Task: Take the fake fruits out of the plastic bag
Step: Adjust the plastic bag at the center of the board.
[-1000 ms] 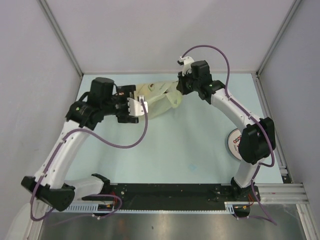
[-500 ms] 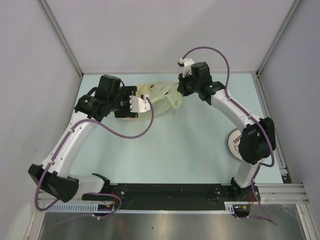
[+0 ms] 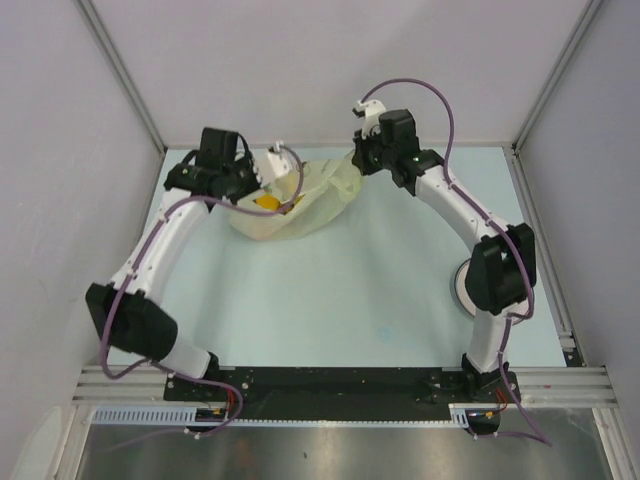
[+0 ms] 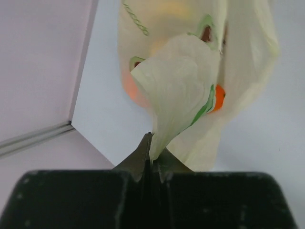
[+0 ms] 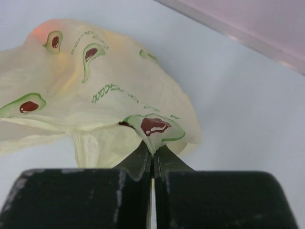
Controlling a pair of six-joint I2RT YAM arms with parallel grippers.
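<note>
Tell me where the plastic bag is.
In the top view the plastic bag is at the far side of the table, left of centre, held between the left gripper and the right gripper.

Lab test cell; plain grey panels [image 3: 330, 70], aluminium framing [image 3: 119, 70], pale table [image 3: 350, 300].

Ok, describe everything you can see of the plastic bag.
The plastic bag is thin, crinkled, translucent pale yellow-cream film printed with green-outlined dark red marks and green lettering. It hangs stretched between both arms at the far side of the table: the left pincer is shut on one fold, the right pincer on another. An orange fruit shows at its sagging middle, with a yellow glow nearby.
</note>
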